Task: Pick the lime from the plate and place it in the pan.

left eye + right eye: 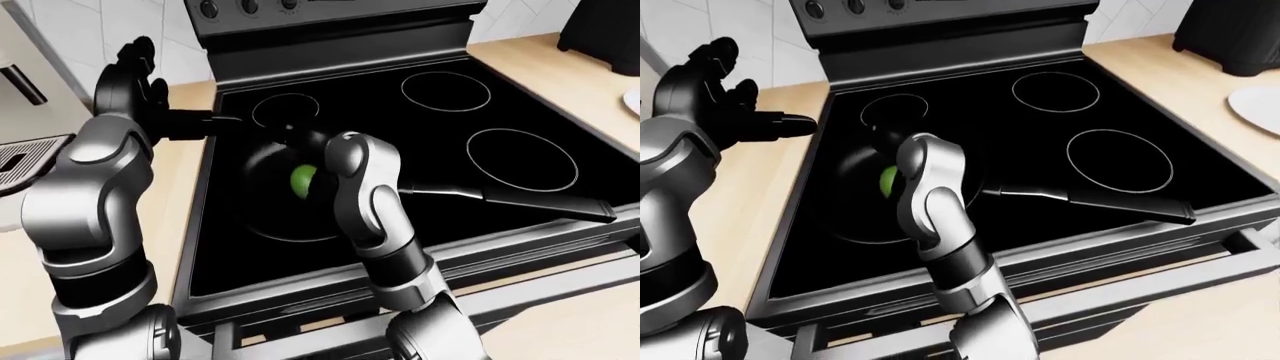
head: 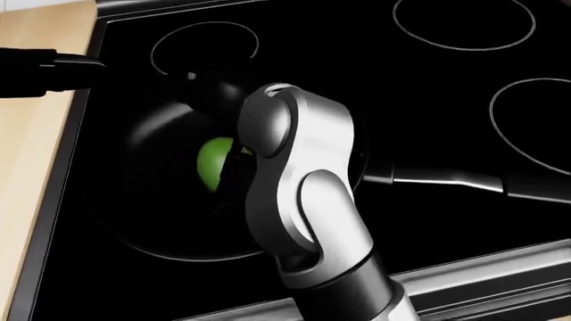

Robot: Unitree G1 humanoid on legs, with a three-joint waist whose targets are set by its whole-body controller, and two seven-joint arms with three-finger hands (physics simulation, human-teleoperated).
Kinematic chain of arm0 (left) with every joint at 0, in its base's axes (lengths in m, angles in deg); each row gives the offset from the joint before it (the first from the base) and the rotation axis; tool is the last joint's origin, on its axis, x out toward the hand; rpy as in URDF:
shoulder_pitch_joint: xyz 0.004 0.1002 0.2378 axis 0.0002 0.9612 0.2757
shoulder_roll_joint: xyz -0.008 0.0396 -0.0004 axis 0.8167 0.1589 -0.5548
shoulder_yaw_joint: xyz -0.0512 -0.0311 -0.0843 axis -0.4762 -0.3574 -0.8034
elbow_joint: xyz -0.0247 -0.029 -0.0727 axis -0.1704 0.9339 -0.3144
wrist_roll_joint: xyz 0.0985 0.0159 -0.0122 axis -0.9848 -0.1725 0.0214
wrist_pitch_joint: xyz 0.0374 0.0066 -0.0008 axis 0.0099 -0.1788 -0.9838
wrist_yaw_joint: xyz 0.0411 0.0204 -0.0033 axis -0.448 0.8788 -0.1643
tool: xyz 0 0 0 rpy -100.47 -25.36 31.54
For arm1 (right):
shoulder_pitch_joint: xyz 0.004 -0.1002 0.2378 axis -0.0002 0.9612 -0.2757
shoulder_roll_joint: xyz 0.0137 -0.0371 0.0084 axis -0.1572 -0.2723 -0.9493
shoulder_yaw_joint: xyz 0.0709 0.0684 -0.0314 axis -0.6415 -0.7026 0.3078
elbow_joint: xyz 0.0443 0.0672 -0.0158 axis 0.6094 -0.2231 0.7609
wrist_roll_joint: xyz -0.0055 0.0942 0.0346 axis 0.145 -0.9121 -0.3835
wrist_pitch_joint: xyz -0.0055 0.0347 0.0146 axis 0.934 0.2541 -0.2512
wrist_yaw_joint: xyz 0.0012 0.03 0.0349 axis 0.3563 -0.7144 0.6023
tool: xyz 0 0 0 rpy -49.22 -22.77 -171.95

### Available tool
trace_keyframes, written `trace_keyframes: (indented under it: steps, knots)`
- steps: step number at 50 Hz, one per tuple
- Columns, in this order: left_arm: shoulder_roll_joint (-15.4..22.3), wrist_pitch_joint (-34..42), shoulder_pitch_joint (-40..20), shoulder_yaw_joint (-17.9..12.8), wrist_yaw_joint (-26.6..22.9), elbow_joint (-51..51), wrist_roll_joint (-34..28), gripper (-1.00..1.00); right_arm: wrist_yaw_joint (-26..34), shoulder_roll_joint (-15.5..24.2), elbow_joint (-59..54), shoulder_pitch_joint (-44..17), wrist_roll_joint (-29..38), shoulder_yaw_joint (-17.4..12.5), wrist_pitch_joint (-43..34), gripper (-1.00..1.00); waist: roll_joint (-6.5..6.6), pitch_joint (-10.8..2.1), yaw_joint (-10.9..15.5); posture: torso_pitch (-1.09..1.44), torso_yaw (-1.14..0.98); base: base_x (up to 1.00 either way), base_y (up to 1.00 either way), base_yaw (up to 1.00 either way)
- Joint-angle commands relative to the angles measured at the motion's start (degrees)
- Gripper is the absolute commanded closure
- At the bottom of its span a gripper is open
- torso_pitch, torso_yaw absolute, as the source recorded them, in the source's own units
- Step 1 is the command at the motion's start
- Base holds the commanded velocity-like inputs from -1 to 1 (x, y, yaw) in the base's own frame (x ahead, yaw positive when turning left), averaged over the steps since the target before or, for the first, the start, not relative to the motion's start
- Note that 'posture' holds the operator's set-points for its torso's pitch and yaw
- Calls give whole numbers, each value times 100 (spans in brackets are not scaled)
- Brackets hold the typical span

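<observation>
Round green lime [image 2: 212, 162] sits inside black pan [image 2: 142, 221]; right hand [image 2: 209, 90] fingers hidden, state indeterminate; left hand [image 1: 135, 82] fingers spread, empty.

Home kitchen: black glass-top stove [image 1: 520, 112] with four ringed burners and a knob panel [image 1: 250, 7] along its top edge, pale wood worktop [image 1: 1140, 64] on both sides, white tiled wall [image 1: 75, 30] behind, a pan [image 1: 265, 195] on the stove, a white plate [image 1: 1255, 109] at right.
</observation>
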Motion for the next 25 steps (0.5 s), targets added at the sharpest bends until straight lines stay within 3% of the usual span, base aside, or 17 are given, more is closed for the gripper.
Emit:
trace_keyframes:
  steps: [1, 20, 25]
  knots:
    - [86, -172, -195, -68, 20, -146, -29, -100, -77, -20, 212, -212, 31, 3, 72, -100, 34, -171, 0, 0, 0, 0, 0, 0]
    - [68, -126, -190, -62, 35, -198, -10, -100, -185, -34, 162, -296, -27, -21, 19, -100, 18, -190, 2, 0, 0, 0, 0, 0]
    - [68, -148, -165, -56, 16, -205, -18, -100, -299, 2, 128, -522, -169, -144, -113, -100, 21, -190, -5, 0, 0, 0, 0, 0]
